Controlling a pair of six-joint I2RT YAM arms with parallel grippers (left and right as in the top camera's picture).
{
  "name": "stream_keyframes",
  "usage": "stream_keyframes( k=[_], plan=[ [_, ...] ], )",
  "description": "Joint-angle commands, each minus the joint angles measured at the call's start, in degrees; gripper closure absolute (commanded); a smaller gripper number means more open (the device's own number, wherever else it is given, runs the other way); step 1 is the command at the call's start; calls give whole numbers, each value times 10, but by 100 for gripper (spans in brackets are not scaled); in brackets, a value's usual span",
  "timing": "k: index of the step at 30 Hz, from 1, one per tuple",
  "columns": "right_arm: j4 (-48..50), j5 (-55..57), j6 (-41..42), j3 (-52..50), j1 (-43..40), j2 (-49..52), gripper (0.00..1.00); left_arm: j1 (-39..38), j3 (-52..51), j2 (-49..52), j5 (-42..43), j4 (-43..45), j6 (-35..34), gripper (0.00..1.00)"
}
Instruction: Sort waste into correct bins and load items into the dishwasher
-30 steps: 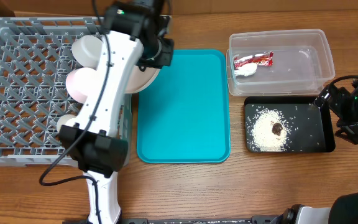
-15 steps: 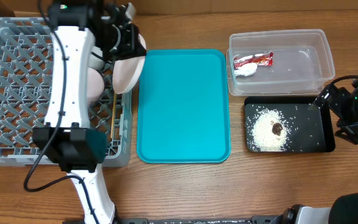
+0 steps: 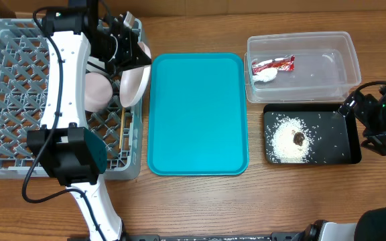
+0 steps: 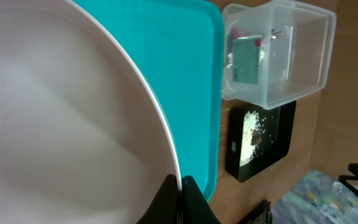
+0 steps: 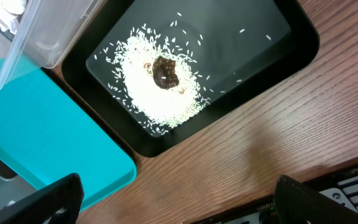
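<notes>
Over the rack's [image 3: 15, 100] three-o'clock edge, the left claw [image 4: 179, 190] clamped the plate [image 3: 135, 86] by its thin rim; tilted, it could slip and strike the saucer [image 3: 97, 92].

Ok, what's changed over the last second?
The left gripper, still shut on the white plate, swung left from the edge of the teal tray to over the right side of the dish rack. Unchanged: right gripper open beside the black tray, rice and brown lump in it, wrapper and tissue in the clear tub.
</notes>
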Motion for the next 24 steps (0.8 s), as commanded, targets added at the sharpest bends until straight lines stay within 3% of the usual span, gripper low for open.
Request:
stream_keyframes(
  k=[1, 4, 5, 6, 7, 8, 15, 24],
  plan=[
    [1, -3, -2, 8, -1, -9, 0, 20, -14, -17, 3, 2, 13, 96],
    [1, -3, -2, 8, -1, -9, 0, 35, -14, -17, -22, -5, 13, 95],
    [1, -3, -2, 8, -1, -9, 0, 40, -14, -17, -24, -7, 13, 83],
    [2, -3, -2, 8, -1, -9, 0, 44, -14, -17, -23, -11, 13, 60],
    [2, -3, -2, 8, -1, -9, 0, 48, -14, -17, -23, -18, 13, 49],
    [2, -3, -2, 8, -1, -9, 0, 52, -14, -17, -23, -24, 13, 45],
    [2, -3, -2, 8, -1, -9, 0, 76, -14, -30, -49, -63, 29, 42],
    [12, -53, -52, 8, 24, -9, 0, 75, -14, -94, -266, -108, -15, 34]
  ],
)
